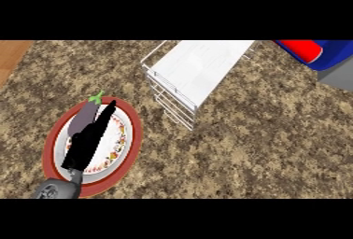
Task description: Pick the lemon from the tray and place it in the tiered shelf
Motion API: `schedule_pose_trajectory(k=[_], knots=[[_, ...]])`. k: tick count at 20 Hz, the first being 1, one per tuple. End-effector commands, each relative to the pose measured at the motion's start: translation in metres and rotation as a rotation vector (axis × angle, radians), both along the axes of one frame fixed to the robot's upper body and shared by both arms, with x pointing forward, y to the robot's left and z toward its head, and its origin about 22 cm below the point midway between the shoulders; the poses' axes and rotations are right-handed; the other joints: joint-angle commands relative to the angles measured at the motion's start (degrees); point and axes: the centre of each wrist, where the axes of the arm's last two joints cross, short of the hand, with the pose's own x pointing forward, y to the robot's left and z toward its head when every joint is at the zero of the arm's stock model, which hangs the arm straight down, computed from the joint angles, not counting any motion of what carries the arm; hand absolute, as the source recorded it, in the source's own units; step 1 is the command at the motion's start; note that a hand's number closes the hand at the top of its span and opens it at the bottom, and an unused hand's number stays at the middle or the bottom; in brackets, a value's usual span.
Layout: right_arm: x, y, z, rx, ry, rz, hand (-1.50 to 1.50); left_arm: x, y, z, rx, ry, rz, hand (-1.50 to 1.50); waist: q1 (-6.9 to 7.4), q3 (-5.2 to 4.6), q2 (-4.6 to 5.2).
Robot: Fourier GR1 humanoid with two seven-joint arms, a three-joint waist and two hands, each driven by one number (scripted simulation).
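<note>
Fingers of the left robot hand [88, 140] are stretched out straight and close together, holding nothing. This black hand lies over a round plate [132, 140] with a red rim and a white middle, and its grey forearm [56, 189] comes in from the lower edge just below it. The fingertips point up and a little to the right, toward the far side of the plate.

Just beside the fingertips, on their left, a purple eggplant [84, 116] with a green stem rests on the upper part of the plate — the hand partly covers it, so I cannot tell if they touch. No lemon shows on the plate; whether one is hidden under the hand I cannot tell.

Well to the right of the hand and farther away stands the white wire tiered shelf [196, 70] on the speckled brown table [262, 140]. Far beyond it, at the upper right corner, a blue and red object [314, 51] shows only in part. The right robot hand is not visible.
</note>
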Motion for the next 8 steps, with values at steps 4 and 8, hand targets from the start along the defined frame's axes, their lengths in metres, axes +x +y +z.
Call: schedule_pose_trajectory(k=[4, 8], knots=[[-0.017, -0.035, -0.002, -0.056, -0.028, 0.046, -1.5, -0.001, 0.001, -0.004, 0.01, 0.029, -0.021, 0.0, 1.08, -0.09, 0.56], [-0.021, -0.042, -0.008, -0.113, 0.003, 0.046, -1.5, -0.002, -0.004, -0.006, 0.002, 0.028, -0.041, 0.0, 1.34, -0.15, 0.37]])
